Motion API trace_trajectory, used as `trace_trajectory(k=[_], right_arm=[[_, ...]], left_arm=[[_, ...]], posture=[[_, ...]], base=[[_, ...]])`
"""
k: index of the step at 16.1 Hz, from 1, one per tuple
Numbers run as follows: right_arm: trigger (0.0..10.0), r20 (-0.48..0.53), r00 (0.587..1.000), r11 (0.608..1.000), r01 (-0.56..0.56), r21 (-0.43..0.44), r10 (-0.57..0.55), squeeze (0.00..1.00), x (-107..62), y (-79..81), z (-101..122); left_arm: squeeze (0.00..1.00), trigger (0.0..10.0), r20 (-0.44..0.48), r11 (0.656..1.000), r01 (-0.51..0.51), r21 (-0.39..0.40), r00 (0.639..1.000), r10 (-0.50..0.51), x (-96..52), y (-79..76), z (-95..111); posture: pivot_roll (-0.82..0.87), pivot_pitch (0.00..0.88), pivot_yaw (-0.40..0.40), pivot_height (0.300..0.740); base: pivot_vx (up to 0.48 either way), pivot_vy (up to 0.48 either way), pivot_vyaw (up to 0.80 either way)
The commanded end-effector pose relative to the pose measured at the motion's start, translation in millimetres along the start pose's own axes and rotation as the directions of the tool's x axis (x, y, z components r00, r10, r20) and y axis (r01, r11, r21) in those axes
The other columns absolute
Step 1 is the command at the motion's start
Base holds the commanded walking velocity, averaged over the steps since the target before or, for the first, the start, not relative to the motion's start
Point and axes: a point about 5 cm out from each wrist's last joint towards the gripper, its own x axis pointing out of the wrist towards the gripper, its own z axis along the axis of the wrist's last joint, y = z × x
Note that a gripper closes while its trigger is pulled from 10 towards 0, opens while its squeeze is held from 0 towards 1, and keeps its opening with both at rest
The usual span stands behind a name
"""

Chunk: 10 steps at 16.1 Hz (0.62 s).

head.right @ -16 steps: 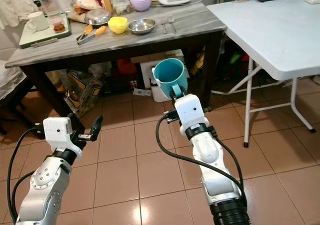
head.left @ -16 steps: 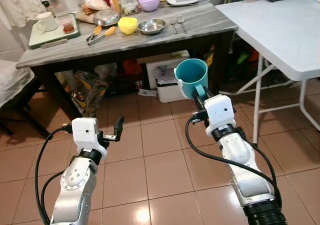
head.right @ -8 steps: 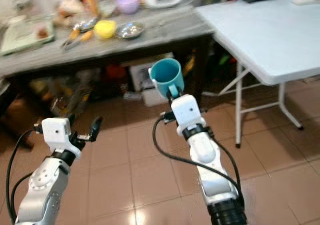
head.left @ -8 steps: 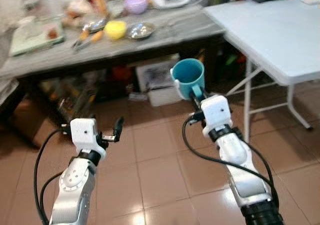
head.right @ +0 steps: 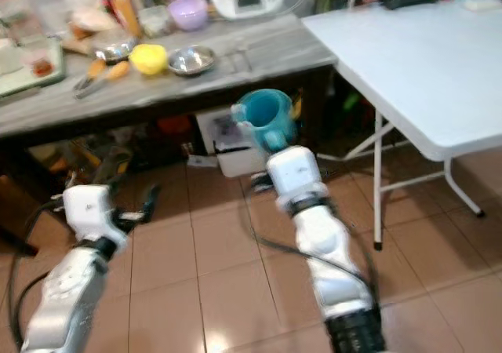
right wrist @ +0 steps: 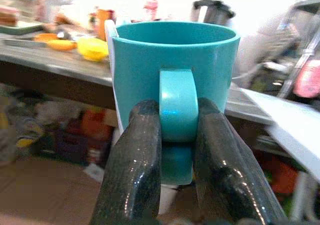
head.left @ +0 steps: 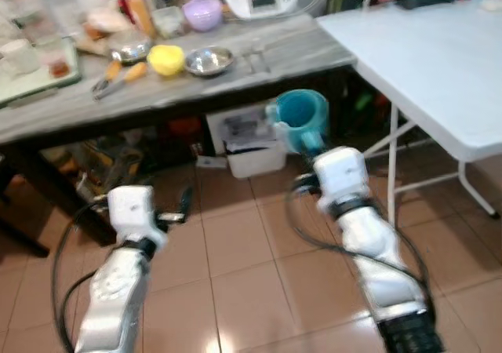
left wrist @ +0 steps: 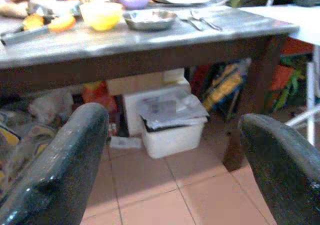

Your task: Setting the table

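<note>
Right gripper [right wrist: 167,150] pinches the handle of the teal mug [head.left: 302,116], upright at frame centre; left gripper [left wrist: 170,135], lower left, hangs spread and empty. The handle-only pinch may let the mug swing, or its rim strike the white tabletop [head.left: 439,63], upper right.

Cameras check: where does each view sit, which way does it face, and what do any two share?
Left eye, right eye: on the head, looking forward and down at both silver arms, the teal mug and the white folding table.
Left wrist: looks along the open left gripper toward the dark wooden table.
Right wrist: looks along the right gripper, clamped on the mug's handle.
Shared: the yellow bowl shows in the head and wrist views.
</note>
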Motion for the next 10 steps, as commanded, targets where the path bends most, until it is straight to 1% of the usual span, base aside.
trace_trajectory(k=[1,4,10], right_arm=[[10.0,0.029,0.999,1.000,0.020,-0.013,-0.020,0.00,0.4,-5.5,5.6],[10.0,0.028,0.999,1.000,0.023,-0.011,-0.023,0.00,0.2,-6.1,5.6],[10.0,0.025,0.999,1.000,0.026,-0.008,-0.026,0.00,-0.4,-6.3,5.2]], left_arm=[[0.00,10.0,0.006,1.000,0.016,0.001,1.000,-0.016,0.3,-3.0,1.2],[0.00,10.0,0.003,1.000,0.020,0.001,1.000,-0.020,1.3,-4.2,0.9],[0.00,10.0,0.002,1.000,0.029,0.001,1.000,-0.029,1.7,-6.1,1.0]], posture=[[-0.13,0.085,0.120,0.740],[-0.14,0.086,0.121,0.740],[-0.14,0.088,0.121,0.740]], base=[[0.431,0.000,0.79],[0.431,0.000,0.61],[0.429,0.000,0.00]])
